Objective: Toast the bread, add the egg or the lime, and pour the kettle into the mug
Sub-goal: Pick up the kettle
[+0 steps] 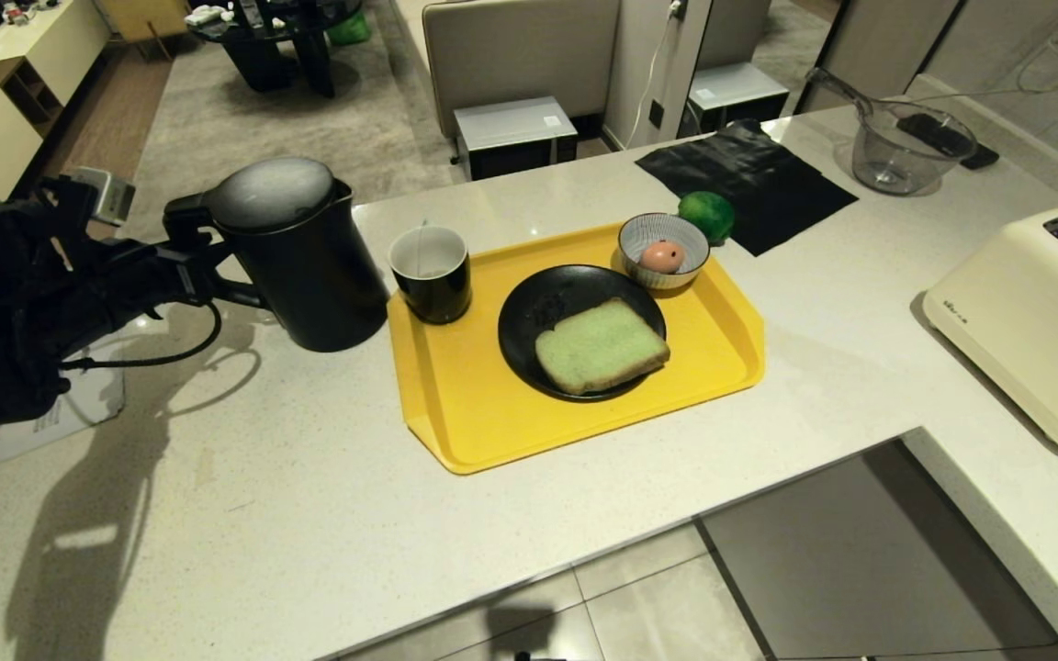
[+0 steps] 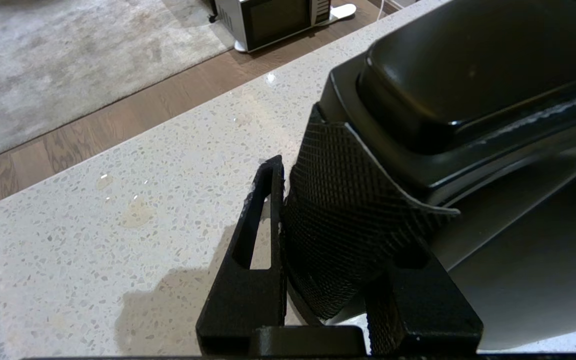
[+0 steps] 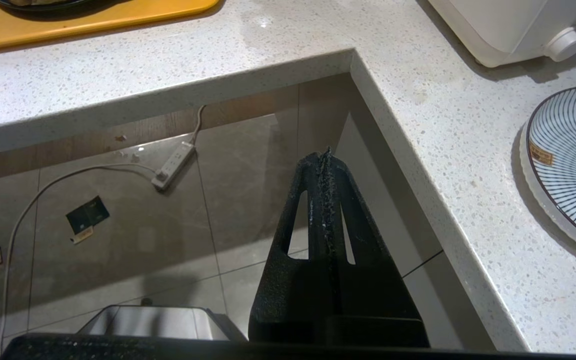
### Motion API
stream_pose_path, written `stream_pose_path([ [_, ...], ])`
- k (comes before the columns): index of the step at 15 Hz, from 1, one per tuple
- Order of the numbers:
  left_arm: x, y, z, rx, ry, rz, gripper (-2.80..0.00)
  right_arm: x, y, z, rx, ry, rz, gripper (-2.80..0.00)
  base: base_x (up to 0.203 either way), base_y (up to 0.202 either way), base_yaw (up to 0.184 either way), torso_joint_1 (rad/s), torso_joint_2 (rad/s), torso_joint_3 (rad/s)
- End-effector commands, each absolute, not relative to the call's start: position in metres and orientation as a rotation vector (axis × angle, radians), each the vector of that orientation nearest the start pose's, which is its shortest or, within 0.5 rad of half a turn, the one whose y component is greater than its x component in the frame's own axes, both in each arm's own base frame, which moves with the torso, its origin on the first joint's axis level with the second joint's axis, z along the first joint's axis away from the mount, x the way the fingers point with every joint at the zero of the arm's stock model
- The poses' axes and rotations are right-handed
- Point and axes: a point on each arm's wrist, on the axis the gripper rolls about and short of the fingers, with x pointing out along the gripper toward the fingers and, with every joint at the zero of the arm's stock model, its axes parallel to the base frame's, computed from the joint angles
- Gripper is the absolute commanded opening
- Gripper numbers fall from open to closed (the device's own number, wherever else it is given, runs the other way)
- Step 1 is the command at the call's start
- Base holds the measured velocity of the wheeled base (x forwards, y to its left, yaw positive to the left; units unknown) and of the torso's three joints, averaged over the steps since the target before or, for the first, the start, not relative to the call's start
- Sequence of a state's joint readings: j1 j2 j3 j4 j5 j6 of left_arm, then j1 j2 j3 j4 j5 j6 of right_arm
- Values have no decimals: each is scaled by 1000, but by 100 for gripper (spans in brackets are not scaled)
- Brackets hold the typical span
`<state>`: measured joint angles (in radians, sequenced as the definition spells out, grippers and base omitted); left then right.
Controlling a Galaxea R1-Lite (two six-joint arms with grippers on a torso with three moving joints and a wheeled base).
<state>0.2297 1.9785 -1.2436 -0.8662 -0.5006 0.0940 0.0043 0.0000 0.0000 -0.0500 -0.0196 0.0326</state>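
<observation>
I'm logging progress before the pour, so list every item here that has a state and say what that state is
kettle: upright on the counter, lid shut, handle gripped
left gripper: shut on the kettle's handle
right gripper: shut, empty, over the floor
mug: upright on the yellow tray
bread: flat on the black plate
egg: in the striped bowl
lime: on the counter behind the bowl
toaster: slots empty

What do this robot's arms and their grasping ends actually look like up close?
The left arm is bulky and matte black, with a thin black cable looping beneath it and a small silver-grey block on top. The left end effector has flat, rough-textured black fingers, each a tapering wedge with a long slot cut through. The right end effector has the same slotted black fingers.
</observation>
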Motion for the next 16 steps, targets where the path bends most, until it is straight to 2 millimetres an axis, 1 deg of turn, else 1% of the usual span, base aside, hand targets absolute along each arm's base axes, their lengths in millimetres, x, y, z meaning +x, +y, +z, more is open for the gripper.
stream_pose_path([
  [1, 383, 81, 240, 150, -174, -259, -280, -21, -1, 75, 33, -29, -15, -280, 0, 0, 0, 0, 0, 0],
  [4, 373, 83, 256, 146, -227, -244, -280, -21, -1, 75, 33, -30, -15, -280, 0, 0, 0, 0, 0, 0],
  [7, 367, 82, 269, 107, -294, -204, -280, -21, -1, 75, 33, -29, -13, -280, 0, 0, 0, 0, 0, 0],
  [11, 359, 81, 283, 118, -361, -190, -280, -21, -1, 75, 33, -29, -15, -280, 0, 0, 0, 0, 0, 0],
  [14, 358, 80, 295, 136, -401, -187, -280, -21, -1, 76, 33, -31, -15, -280, 0, 0, 0, 0, 0, 0],
  [16, 358, 80, 307, 147, -433, -189, -280, -21, -1, 75, 33, -29, -15, -280, 0, 0, 0, 0, 0, 0],
])
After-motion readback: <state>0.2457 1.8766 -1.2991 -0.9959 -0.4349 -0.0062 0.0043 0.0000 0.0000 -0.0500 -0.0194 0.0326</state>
